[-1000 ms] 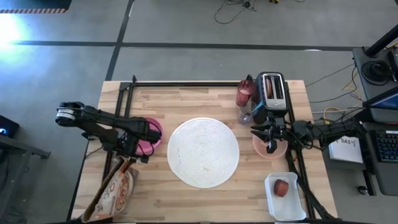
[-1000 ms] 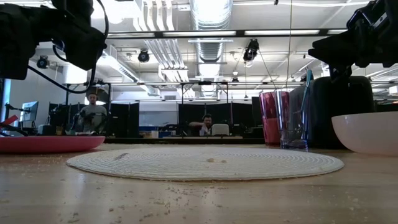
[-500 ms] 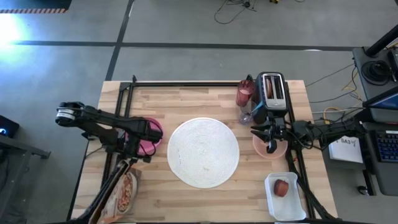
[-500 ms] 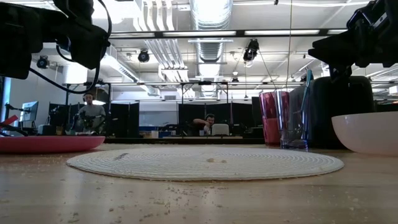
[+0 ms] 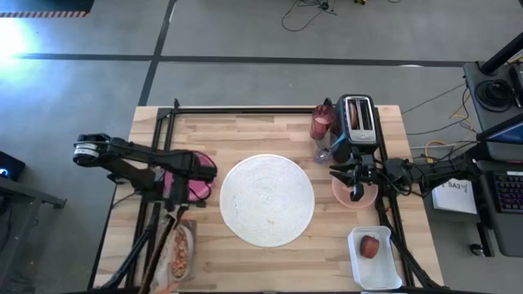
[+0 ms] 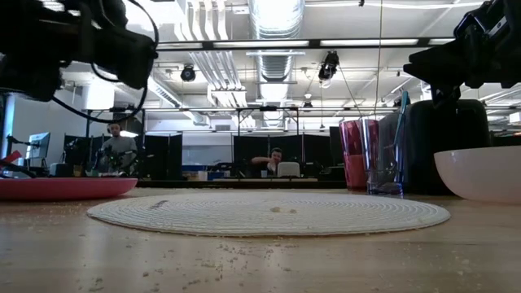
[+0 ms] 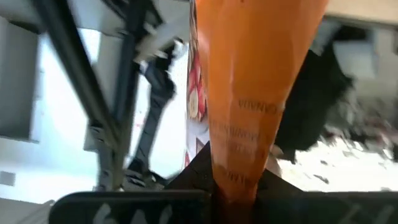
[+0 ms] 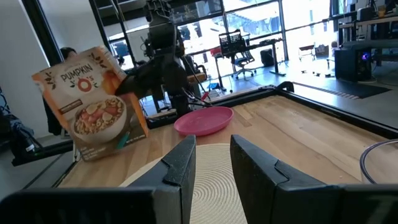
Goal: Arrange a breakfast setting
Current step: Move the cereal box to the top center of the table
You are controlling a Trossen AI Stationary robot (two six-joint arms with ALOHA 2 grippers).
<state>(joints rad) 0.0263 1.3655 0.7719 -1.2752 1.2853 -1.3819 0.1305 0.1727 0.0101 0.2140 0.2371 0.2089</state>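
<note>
Cereal remains unpoured: your left fingers [image 5: 181, 214] clamp the cereal bag [image 8: 93, 112] beside the white placemat [image 5: 267, 199]; right fingers [image 5: 356, 193] stand narrow above the empty bowl [image 5: 365, 196].

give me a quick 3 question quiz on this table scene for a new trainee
1. True or false: the left gripper is shut on the cereal bag.
2. What lies under the right gripper? A) magenta plate B) peach bowl C) round white placemat
3. Fill in: the small red fruit sits in a white ____.

Key
1. True; the bag's orange edge is pinched between the fingers.
2. B, the peach bowl.
3. Container, at the table's near right corner.
</note>
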